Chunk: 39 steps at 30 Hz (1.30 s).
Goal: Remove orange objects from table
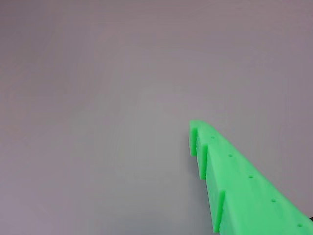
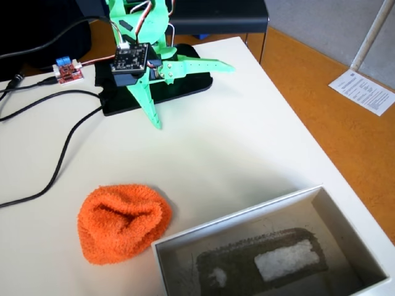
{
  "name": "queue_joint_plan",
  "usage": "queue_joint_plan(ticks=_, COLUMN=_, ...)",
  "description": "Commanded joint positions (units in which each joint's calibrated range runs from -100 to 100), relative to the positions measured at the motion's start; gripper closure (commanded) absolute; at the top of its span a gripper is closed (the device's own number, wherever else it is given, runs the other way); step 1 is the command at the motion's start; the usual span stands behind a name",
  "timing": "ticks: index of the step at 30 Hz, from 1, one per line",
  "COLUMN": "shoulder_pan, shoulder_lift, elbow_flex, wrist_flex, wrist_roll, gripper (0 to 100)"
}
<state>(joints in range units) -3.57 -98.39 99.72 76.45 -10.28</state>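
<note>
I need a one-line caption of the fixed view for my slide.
Green arm's open tool far from the orange cloth, which lies beside a white box on the table.

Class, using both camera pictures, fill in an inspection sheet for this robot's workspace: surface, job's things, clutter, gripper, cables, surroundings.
Surface: pale cream table, mostly bare.
Job's things: crumpled orange fuzzy cloth lies on the table left of the grey open box, close to its corner; the box holds no orange item.
Clutter: red circuit board near the arm's black base.
Gripper: green plastic gripper open, holding nothing, far from the cloth.
Cables: black cables trail across the table's left side.
Surroundings: orange floor with a printed paper sheet.
</note>
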Motion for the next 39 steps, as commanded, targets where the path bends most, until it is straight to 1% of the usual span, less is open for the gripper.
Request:
queue_joint_plan(ticks=1, shoulder_pan=0.28, shoulder_lift=-0.18, elbow_flex=-0.11, wrist_flex=0.12, wrist_roll=-0.15, gripper=21)
queue_joint_plan(ticks=16, shoulder_pan=0.2, shoulder_lift=-0.18, elbow_flex=-0.11, wrist_flex=0.12, wrist_roll=-0.1, gripper=21)
queue_joint_plan(ticks=20, shoulder_pan=-1.65, shoulder_lift=-0.18, elbow_flex=-0.2, wrist_flex=0.28, wrist_roll=3.71, gripper=21)
queue_joint_plan(ticks=21, shoulder_pan=-1.5, shoulder_lift=-0.18, elbow_flex=-0.2, wrist_flex=-0.21, wrist_roll=6.11, gripper=21)
queue_joint_plan(ticks=22, shoulder_pan=-0.61, shoulder_lift=-0.18, elbow_flex=-0.2, wrist_flex=-1.02, wrist_roll=7.13, gripper=21)
queue_joint_plan(ticks=23, shoulder_pan=0.06, shoulder_lift=-0.18, elbow_flex=-0.2, wrist_flex=-2.48, wrist_roll=7.28, gripper=21)
queue_joint_plan(ticks=25, shoulder_pan=1.9, shoulder_lift=-0.18, elbow_flex=-1.66, wrist_flex=-5.31, wrist_roll=9.38, gripper=21)
queue_joint_plan(ticks=27, shoulder_pan=3.46, shoulder_lift=-0.18, elbow_flex=-3.3, wrist_flex=-10.83, wrist_roll=10.65, gripper=21)
queue_joint_plan(ticks=30, shoulder_pan=4.93, shoulder_lift=0.07, elbow_flex=-4.76, wrist_flex=-22.74, wrist_roll=8.79, gripper=12)
queue_joint_plan(ticks=31, shoulder_pan=5.38, shoulder_lift=2.92, elbow_flex=-7.28, wrist_flex=-29.15, wrist_roll=8.64, gripper=12)
queue_joint_plan(ticks=34, shoulder_pan=5.75, shoulder_lift=11.15, elbow_flex=-13.48, wrist_flex=-36.36, wrist_roll=8.79, gripper=12)
queue_joint_plan(ticks=37, shoulder_pan=6.56, shoulder_lift=26.84, elbow_flex=-26.27, wrist_flex=-40.42, wrist_roll=6.89, gripper=12)
queue_joint_plan(ticks=39, shoulder_pan=7.82, shoulder_lift=39.43, elbow_flex=-38.96, wrist_flex=-39.69, wrist_roll=4.69, gripper=12)
